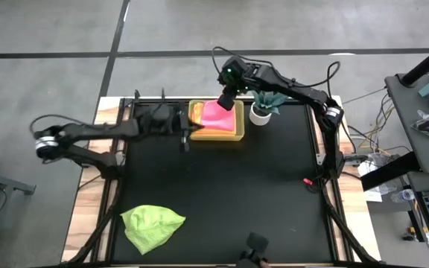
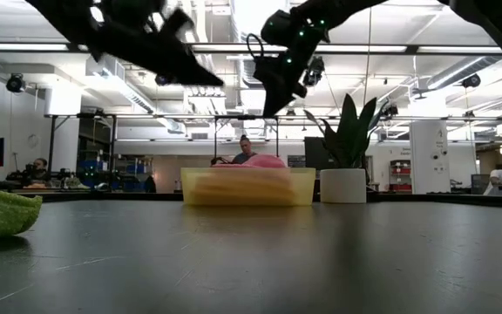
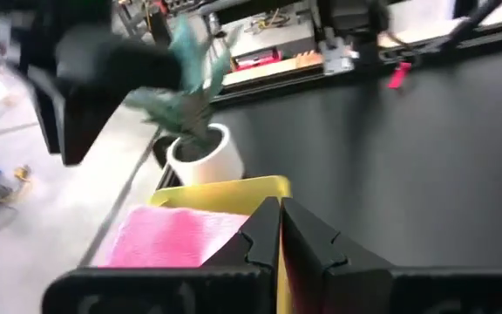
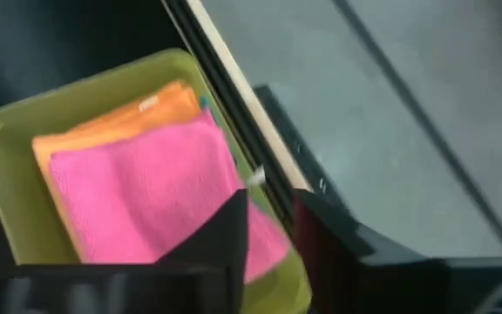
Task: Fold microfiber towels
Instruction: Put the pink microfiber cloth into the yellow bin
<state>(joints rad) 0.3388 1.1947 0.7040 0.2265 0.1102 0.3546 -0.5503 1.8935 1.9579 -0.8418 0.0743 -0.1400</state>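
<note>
High view: right pincer, slightly parted and empty, hangs over the tray's far edge; left pincer shut beside it.

We see even overhead light in the high view, and the black table gives back almost no glare. At table height, bright ceiling strip lights wash out the room behind and leave the arms as dark silhouettes, with a pale sheen across the tabletop. Both wrist views are motion-blurred, and the plant smears most.
</note>
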